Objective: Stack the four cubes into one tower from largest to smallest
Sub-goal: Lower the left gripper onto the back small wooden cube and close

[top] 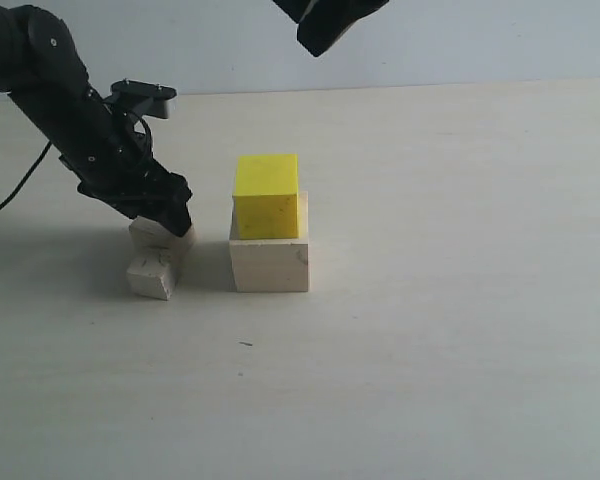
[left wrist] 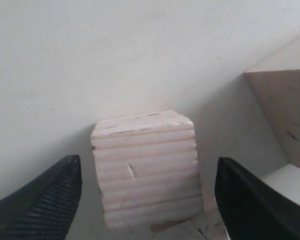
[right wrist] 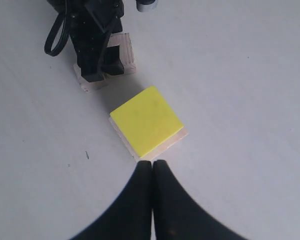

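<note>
Exterior view: the yellow cube [top: 266, 195] sits on the large pale cube [top: 270, 263], so the lower two levels of the tower are in place. To their left, on the table [top: 460, 330], the striped-grain cube [top: 162, 238] and the small chipped cube [top: 152, 276] rest touching each other, neither one stacked. The left gripper [top: 165, 218] is down over the striped-grain cube. The right gripper [top: 325, 35] hangs high above the scene, well apart from everything.

Left wrist view: the striped-grain cube stands between the two dark fingers [left wrist: 40, 205], with bare table showing on either side of it. The claw is spread wide around the cube and not clamped on it. A face of the large pale cube fills the edge of this picture.

Right wrist view: the right claw's fingers are pressed together with nothing between them, looking down on the yellow cube's top face and the pale rim under it.

By my reading the task is about half done: the striped-grain cube needs gripping and placing on the yellow one, then the small chipped cube goes on top.
</note>
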{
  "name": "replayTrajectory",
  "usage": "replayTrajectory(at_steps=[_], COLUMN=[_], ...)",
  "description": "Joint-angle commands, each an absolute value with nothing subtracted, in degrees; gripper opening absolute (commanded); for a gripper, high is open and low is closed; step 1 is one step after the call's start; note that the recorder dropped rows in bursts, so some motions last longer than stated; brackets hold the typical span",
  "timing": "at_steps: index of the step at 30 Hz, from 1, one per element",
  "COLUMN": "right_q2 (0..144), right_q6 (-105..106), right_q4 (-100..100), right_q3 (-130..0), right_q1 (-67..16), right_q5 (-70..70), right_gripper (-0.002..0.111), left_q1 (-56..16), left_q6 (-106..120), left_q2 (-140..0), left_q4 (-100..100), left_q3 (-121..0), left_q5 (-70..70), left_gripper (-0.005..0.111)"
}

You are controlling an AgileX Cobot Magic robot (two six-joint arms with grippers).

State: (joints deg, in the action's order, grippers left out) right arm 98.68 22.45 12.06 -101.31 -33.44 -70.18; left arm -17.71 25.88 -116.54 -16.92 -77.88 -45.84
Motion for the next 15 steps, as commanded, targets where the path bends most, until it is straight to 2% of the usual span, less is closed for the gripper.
replayTrajectory(at_steps=[1, 15], right_q2=[98.1, 98.1], right_q6=[22.9, 23.0], right_q4=[12.0, 12.0], right_q3=[-101.4, -101.4], right_q1=[-33.5, -33.5], right_q5=[-70.0, -70.0], right_gripper=[0.000, 0.000], left_q1=[-17.6, -17.6], left_q6=[26.1, 26.4], left_q2=[-117.4, -117.6], left_q4=[-17.3, -17.3], left_q3=[-78.1, -78.1], left_q5=[-44.8, -44.1], left_gripper=[0.071, 0.071])
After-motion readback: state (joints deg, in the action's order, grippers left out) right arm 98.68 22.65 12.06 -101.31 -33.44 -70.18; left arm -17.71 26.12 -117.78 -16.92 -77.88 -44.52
